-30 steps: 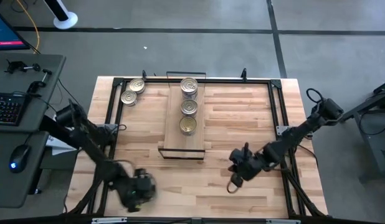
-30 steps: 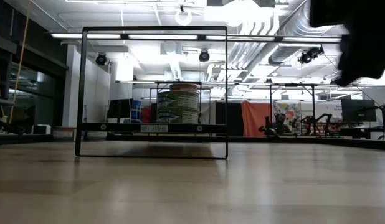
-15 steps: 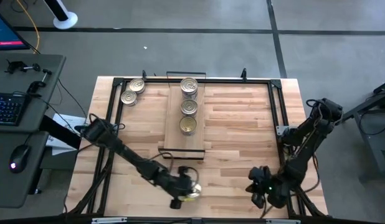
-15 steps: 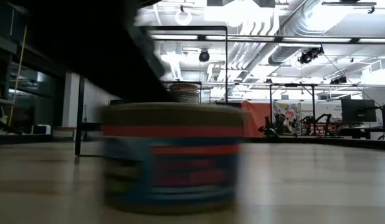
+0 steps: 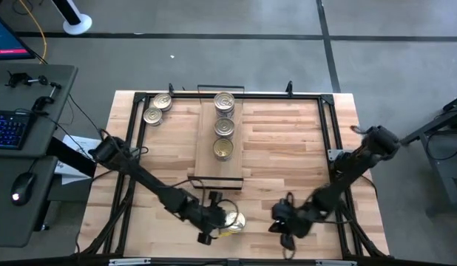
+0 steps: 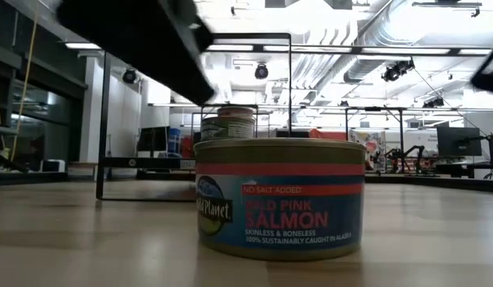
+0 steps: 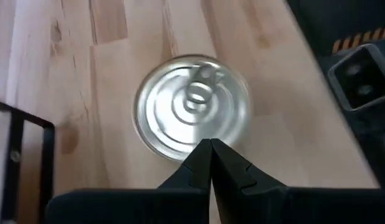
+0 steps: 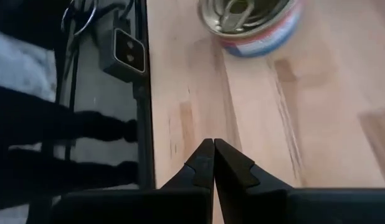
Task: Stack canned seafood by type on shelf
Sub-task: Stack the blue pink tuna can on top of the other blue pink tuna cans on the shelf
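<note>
A salmon can (image 5: 233,220) with a silver pull-tab lid stands upright on the table near its near edge; it fills the low view as can (image 6: 280,199). My left gripper (image 5: 219,222) is shut, just left of it, fingertips over the near rim of the lid in the left wrist view (image 7: 211,146). My right gripper (image 5: 279,220) is shut and hangs right of the can, apart from it (image 8: 213,149). The shelf (image 5: 221,166) lies mid-table and carries three spots of cans (image 5: 224,127) in a row. My left gripper comes slanting down from the table's left, its shut fingertips (image 7: 202,155) at the rim (image 7: 180,152) of the salmon can's lid. I cannot tell whether they touch. The can stands flat on the table.
Two more cans (image 5: 157,108) sit at the table's far left corner, outside the shelf. Black frame rails (image 5: 328,133) run along the table's edges. A small camera block (image 7: 361,74) sits at the near edge by the salmon can.
My left gripper has swept along the near edge toward the table's right and rolled at the wrist, and the salmon can has slid with it into the low view, where it now stands still. My right gripper dropped toward the near edge, then came left toward the can.
</note>
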Controlling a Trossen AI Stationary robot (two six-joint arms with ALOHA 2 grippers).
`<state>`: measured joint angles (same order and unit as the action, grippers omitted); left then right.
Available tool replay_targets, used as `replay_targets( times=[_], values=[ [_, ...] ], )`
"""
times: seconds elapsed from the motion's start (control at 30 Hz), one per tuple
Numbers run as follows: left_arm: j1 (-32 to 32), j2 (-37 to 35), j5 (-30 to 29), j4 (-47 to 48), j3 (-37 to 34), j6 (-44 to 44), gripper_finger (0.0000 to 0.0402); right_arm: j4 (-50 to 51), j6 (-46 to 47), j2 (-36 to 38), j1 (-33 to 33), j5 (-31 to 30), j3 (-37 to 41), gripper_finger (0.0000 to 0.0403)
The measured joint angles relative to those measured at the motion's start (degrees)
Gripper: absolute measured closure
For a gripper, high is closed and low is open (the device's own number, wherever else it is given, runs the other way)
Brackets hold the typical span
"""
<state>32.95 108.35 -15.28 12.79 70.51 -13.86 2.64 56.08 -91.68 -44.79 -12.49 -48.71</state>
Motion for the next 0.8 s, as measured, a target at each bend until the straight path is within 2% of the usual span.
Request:
replay_targets(
  times=[0.07,0.2,0.33,0.5,0.8],
  values=[
    [0.96,-1.97,-0.83,-4.12,-3.58,-2.04,0.0401,-3.89,-2.83,-3.44,2.36,2.43,-0.18,0.0403],
    [2.15,-2.67,-1.79,-14.22,-9.97,-3.74,0.0401,-4.06,-5.87,-9.77,5.73,2.36,-2.95,0.0403],
    [1.93,-1.74,-2.38,-22.55,-12.88,-7.77,0.0401,-4.04,-11.04,-14.42,8.08,2.04,-6.84,0.0403],
    [2.04,-1.61,-5.84,-23.1,-13.78,-9.03,0.0401,-1.38,-15.11,-17.41,9.53,2.02,-11.43,0.0403],
    [2.24,-1.69,-5.48,-23.07,-13.74,-7.59,0.0401,6.78,-17.11,-18.03,9.98,0.54,-15.2,0.0403]
  ],
)
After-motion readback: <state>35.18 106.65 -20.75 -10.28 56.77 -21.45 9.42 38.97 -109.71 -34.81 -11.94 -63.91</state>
